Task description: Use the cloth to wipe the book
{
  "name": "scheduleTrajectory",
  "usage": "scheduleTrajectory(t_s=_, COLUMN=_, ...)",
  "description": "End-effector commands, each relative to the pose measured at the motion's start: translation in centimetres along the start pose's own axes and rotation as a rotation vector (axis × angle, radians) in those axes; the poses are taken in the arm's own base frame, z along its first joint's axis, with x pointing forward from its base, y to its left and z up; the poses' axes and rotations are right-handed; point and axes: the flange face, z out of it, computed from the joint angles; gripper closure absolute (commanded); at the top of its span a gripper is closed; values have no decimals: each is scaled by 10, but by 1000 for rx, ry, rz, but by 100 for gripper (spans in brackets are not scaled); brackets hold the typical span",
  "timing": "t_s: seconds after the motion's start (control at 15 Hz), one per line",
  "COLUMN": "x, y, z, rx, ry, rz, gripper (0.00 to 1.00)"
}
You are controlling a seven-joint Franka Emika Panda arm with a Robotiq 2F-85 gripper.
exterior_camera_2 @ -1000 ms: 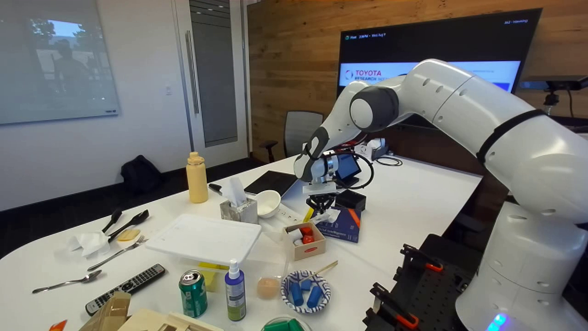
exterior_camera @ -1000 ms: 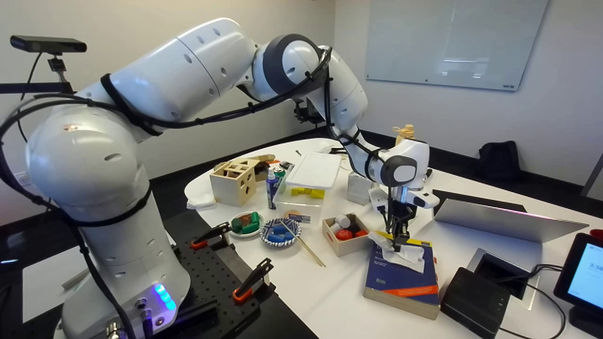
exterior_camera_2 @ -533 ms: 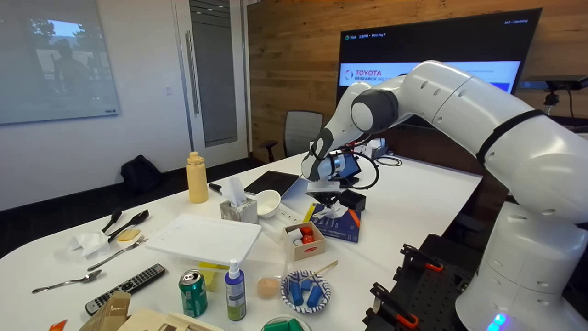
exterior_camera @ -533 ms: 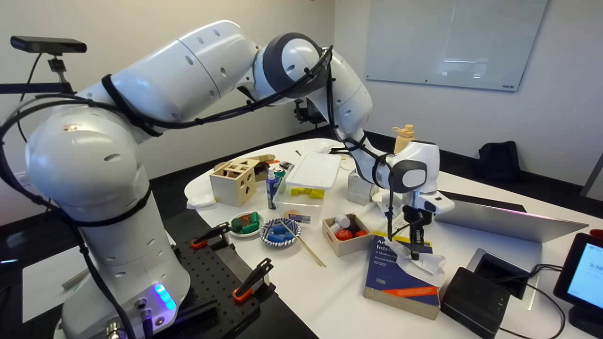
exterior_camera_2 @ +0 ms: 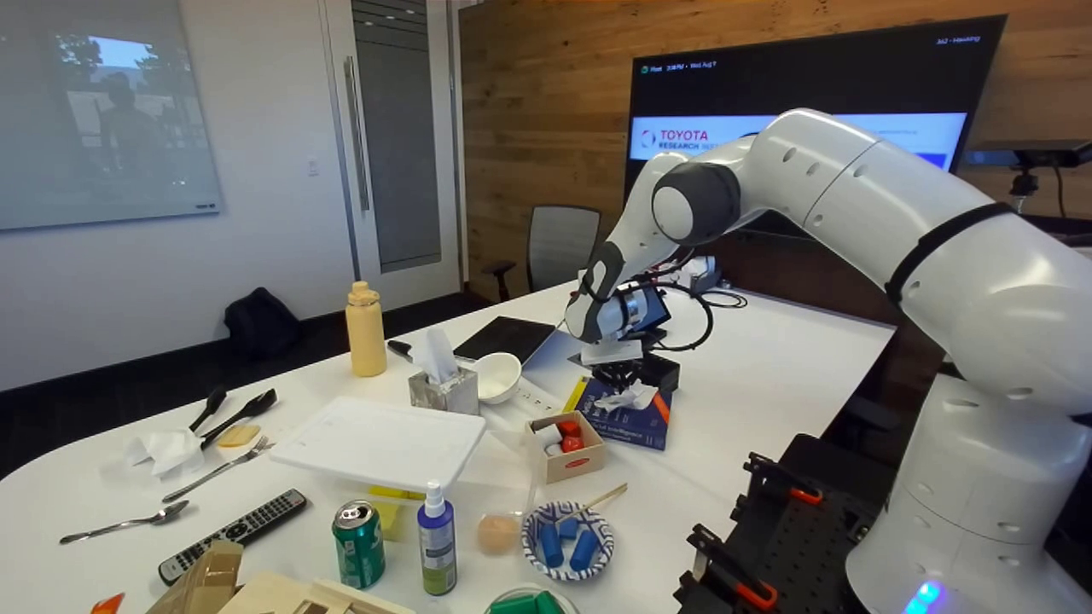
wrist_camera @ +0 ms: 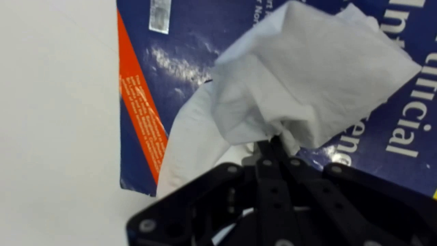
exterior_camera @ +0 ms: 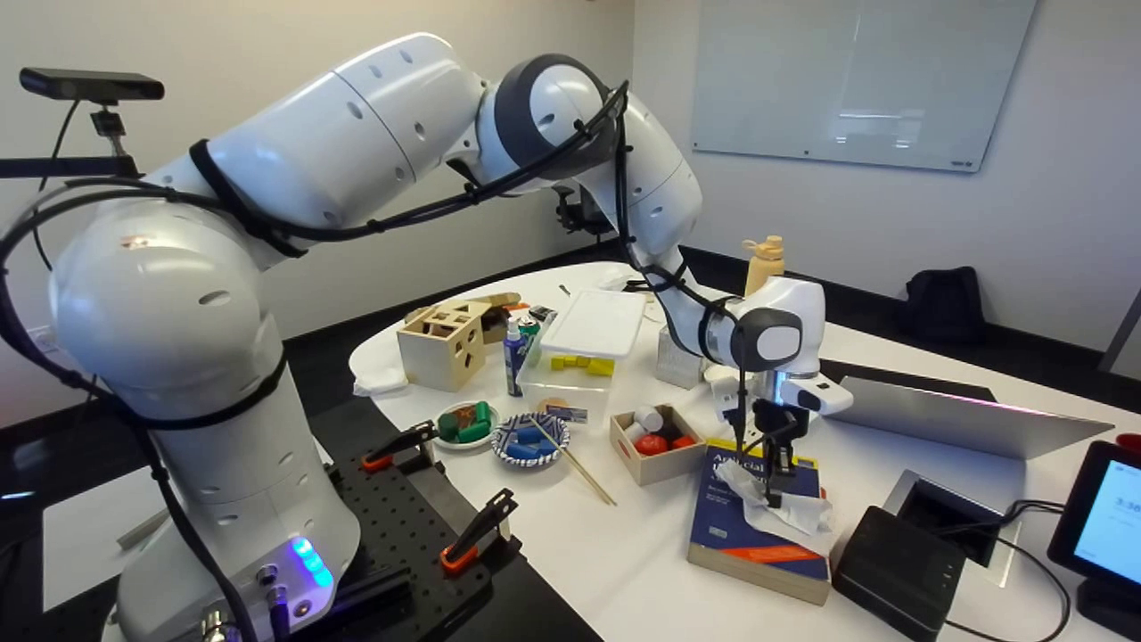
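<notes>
The dark-blue book [exterior_camera: 726,526] lies flat on the table and shows in both exterior views [exterior_camera_2: 636,433]. It has a yellow band at one end and an orange-red stripe at the other. In the wrist view the book [wrist_camera: 191,41] lies under a crumpled white cloth [wrist_camera: 314,65]. My gripper [wrist_camera: 272,141] points down and is shut on the cloth. In both exterior views the gripper [exterior_camera: 774,499] [exterior_camera_2: 618,379] is over the book, with the cloth [exterior_camera: 802,515] [exterior_camera_2: 633,396] draped across its cover. The cloth hides part of the printed title and reaches the stripe.
A wooden box [exterior_camera: 673,466] with red and white pieces stands beside the book. A black device [exterior_camera: 900,571] sits close on the opposite side. A laptop [exterior_camera: 963,419] and a tablet [exterior_camera: 1105,508] are beyond. A patterned bowl [exterior_camera_2: 601,567] and a tissue box [exterior_camera_2: 448,394] stand nearby.
My gripper has dragged the cloth across the cover, away from the wooden box and toward the striped end, shifting slightly back in the last half second. More title shows. The book stays put.
</notes>
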Motion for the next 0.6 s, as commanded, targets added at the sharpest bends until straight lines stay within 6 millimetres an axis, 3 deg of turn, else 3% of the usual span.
scheduleTrajectory(t_s=0.0, x=-41, y=3, z=-7, rx=-32, ry=-83, rz=-120, gripper=100)
scheduleTrajectory(t_s=0.27, x=-71, y=1, z=-8, rx=6, ry=-114, rz=-174, gripper=100)
scheduleTrajectory(t_s=0.53, x=-66, y=-1, z=-8, rx=68, ry=-36, rz=-79, gripper=100)
